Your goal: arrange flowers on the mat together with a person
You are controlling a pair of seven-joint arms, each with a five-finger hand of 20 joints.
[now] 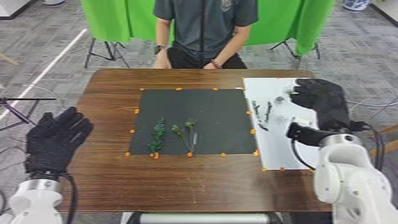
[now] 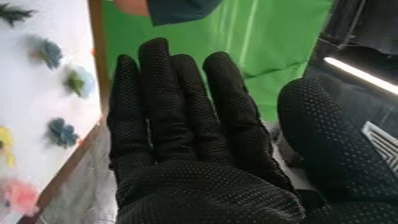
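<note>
At the right side of the head view, found the right hand (image 1: 330,102) released, with straight fingers and thumb held apart, over the right edge of the white sheet (image 1: 277,146). Recorded dark sprigs (image 1: 268,111) on that sheet, to the left of the hand and apart from it. In the right wrist view, noted blue-grey blossoms (image 2: 62,132), a pink blossom (image 2: 19,195) and a yellow one on the white surface, beside the glove and clear of contact. Near the centre of the head view, located a leafy green stem (image 1: 158,137) and slender flower stems (image 1: 190,123) side by side on the lower left part of the black mat (image 1: 187,105), well apart from the right hand. At lower left, logged the left hand (image 1: 58,137) as released, with fingers extended, beside the table (image 1: 107,175).
</note>
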